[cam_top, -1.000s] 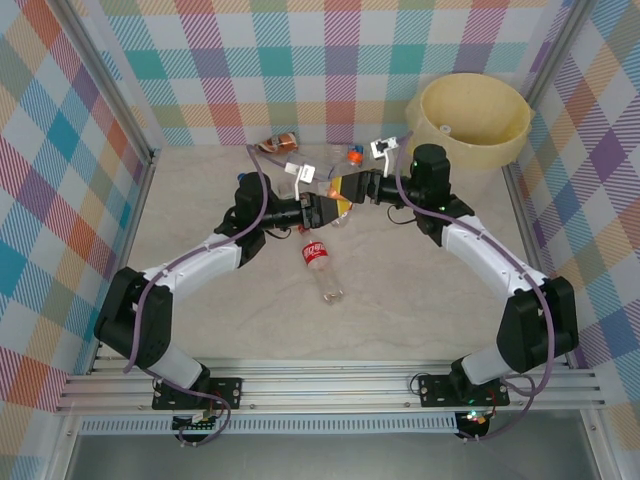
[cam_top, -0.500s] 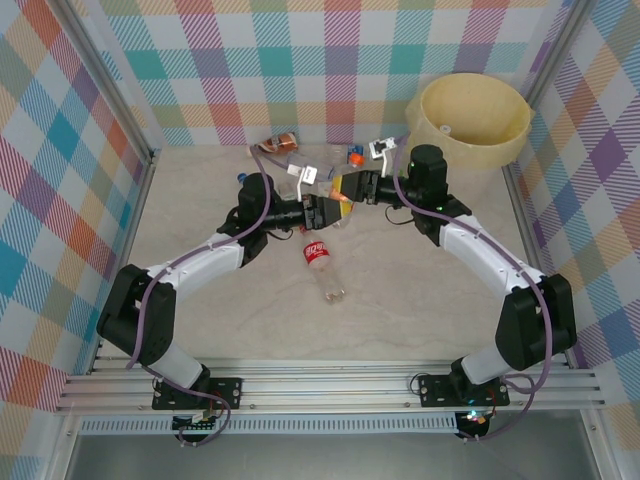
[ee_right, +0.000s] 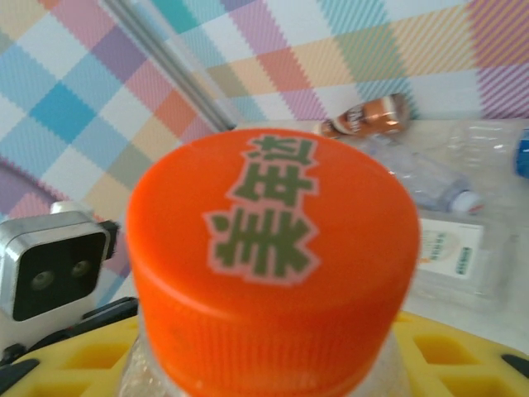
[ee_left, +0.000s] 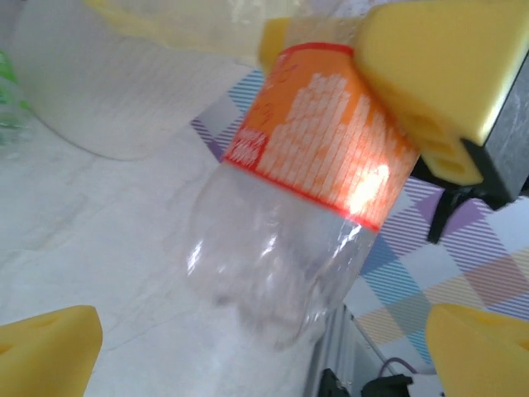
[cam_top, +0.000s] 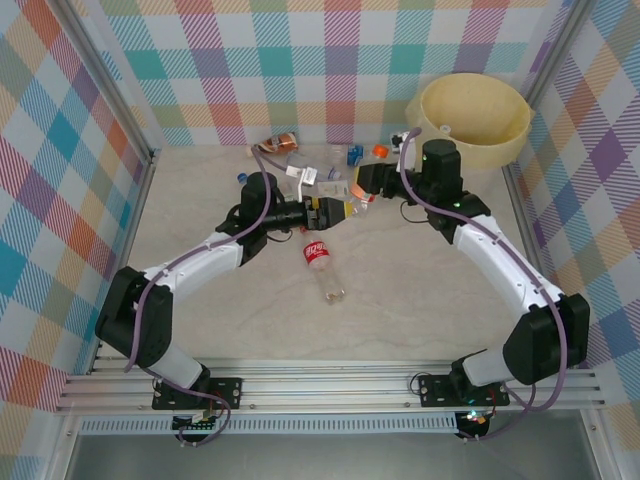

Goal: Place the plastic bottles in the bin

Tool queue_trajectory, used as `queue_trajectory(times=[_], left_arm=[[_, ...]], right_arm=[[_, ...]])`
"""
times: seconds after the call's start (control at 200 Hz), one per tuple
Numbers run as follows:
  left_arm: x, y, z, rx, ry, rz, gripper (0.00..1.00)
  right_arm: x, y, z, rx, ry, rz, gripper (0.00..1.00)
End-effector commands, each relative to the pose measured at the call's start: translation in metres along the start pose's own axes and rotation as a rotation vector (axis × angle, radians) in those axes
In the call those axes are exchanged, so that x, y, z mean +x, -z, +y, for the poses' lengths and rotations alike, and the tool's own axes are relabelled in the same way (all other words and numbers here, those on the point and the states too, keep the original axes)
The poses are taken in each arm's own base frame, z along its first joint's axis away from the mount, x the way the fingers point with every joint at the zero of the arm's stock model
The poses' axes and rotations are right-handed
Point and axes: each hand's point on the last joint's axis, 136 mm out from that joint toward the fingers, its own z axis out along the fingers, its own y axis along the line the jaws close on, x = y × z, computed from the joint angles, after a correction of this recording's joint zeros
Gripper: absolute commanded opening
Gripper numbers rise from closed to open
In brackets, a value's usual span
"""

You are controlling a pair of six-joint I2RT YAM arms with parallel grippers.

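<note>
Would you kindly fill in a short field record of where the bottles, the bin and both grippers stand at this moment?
held: clear plastic bottle with orange label and orange cap
right gripper: shut on it at the label
left gripper: open, fingers flanking its base
bin: large round cream-yellow plastic bin, far right corner
loose: red-labelled clear bottle, lying on the table

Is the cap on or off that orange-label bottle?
On. The right wrist view shows an orange cap seated squarely on the neck of the orange-label bottle.
</note>
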Motion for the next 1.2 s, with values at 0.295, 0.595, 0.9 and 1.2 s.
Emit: queue_trajectory(times=[0.295, 0.595, 0.9, 1.2], left_arm=[[-0.021, 0.049, 0.078, -0.524, 0.058, -0.197, 1.0], [-0.015, 0.077, 0.109, -0.662, 0.138, -0.267, 1.0], [-0.011, 0.082, 0.115, -0.61, 0.205, -0.272, 1.0], [-0.009, 0.094, 0.117, -0.617, 0.214, -0.29, 1.0]], right_arm=[[-0.065, 0.048, -0.052, 0.382, 0.124, -0.142, 0.46], [-0.145, 0.069, -0.082, 0.482, 0.168, -0.338, 0.47], [-0.217, 0.078, -0.136, 0.603, 0.143, -0.51, 0.47], [-0.242, 0.071, -0.2, 0.796, 0.149, -0.517, 0.49]])
